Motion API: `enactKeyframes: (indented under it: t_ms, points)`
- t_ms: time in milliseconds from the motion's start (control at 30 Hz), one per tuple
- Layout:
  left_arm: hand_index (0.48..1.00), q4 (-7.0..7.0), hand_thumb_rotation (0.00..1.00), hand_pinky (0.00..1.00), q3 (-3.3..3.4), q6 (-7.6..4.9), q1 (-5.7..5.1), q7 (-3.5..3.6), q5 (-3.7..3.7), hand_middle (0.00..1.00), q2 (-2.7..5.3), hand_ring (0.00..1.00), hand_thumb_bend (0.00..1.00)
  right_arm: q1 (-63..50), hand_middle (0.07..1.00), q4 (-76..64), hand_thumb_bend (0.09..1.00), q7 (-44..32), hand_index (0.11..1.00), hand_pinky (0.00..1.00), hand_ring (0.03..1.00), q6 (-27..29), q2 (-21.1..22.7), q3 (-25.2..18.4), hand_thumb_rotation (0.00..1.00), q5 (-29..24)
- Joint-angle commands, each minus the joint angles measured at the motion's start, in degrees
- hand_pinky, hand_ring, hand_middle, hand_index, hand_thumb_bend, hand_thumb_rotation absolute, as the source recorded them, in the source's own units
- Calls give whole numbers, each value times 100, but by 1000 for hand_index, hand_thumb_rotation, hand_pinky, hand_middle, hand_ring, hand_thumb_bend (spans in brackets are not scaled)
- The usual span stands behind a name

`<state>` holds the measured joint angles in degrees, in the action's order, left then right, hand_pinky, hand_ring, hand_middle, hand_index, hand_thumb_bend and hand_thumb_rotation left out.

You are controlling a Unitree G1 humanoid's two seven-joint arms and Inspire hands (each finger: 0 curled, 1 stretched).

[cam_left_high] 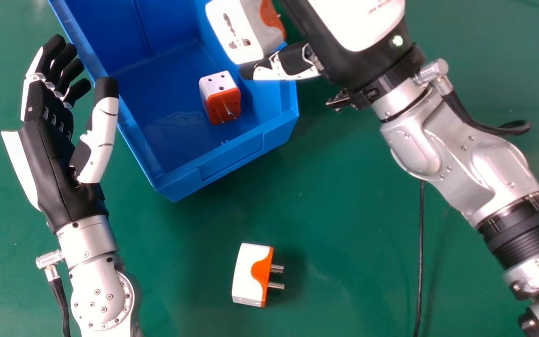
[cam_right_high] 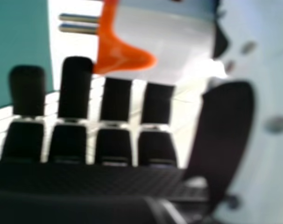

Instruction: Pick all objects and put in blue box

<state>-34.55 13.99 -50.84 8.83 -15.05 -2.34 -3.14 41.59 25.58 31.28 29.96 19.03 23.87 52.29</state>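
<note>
At far left, left hand (cam_left_high: 53,145) beside the blue box (cam_left_high: 232,161), idle by the look of it, with fingers relaxed and well apart from thumb. Inside the box, on its floor near the right-hand wall, one boxed adapter (cam_left_high: 221,99): count as done. Over that same wall, one held adapter (cam_left_high: 246,30), clamped between thumb and fingers of the right hand (cam_left_high: 346,54): count as half done, with release pending. Out on the desk (cam_left_high: 353,243), near side of the box and well apart from it, one loose adapter (cam_left_high: 251,276), untouched: count as to do. Judge at roughly a third complete, going by the three visible.

Looks, same order. Boxed: blocky, white top with small round holes, orange face with metal pins toward the near side. Held: white to pale grey, tilted, socket slots on the face toward the box, orange band at the pin side; in right hand view, a tapering orange tongue and two metal pins. Loose: white, slightly curved outer edge, orange band with rounded bulge, two stout pins pointing right.
</note>
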Motion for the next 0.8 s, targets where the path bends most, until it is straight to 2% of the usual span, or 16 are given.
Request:
enactKeyframes:
  t_ms: [0, 133, 367, 500, 600, 667, 767]
  points:
    - [805, 66, 463, 764, -24, -90, 57, -4, -66, 820, -23, 799, 659, 251, 499, -21, 497, 197, 507, 327, 458, 106, -44, 7, 0, 21]
    - [806, 62, 463, 766, -24, -119, 52, 5, -40, 822, -22, 800, 659, 302, 498, 70, 498, 289, 507, 326, 459, 187, -68, 91, 0, 101]
    - [806, 67, 457, 763, -20, -114, 25, -14, -63, 821, -26, 799, 654, 385, 504, 367, 497, 445, 505, 319, 457, 367, -149, 242, 0, 211]
    - [805, 84, 458, 764, -21, -115, 1, 26, -20, 820, -32, 798, 656, 491, 513, 666, 496, 682, 502, 310, 451, 395, -181, 425, 0, 405]
    - [805, 78, 457, 765, -11, -120, -7, 15, -28, 820, -46, 799, 656, 557, 518, 927, 495, 656, 498, 308, 451, 453, -218, 565, 0, 448]
    - [805, 84, 456, 766, -18, -109, -11, 49, 11, 820, -44, 799, 655, 602, 518, 1106, 496, 712, 493, 313, 451, 461, -246, 655, 0, 494]
    - [804, 103, 452, 767, -20, -96, -18, 57, 28, 820, -33, 799, 655, 702, 526, 1452, 496, 834, 486, 314, 454, 456, -295, 775, 0, 549]
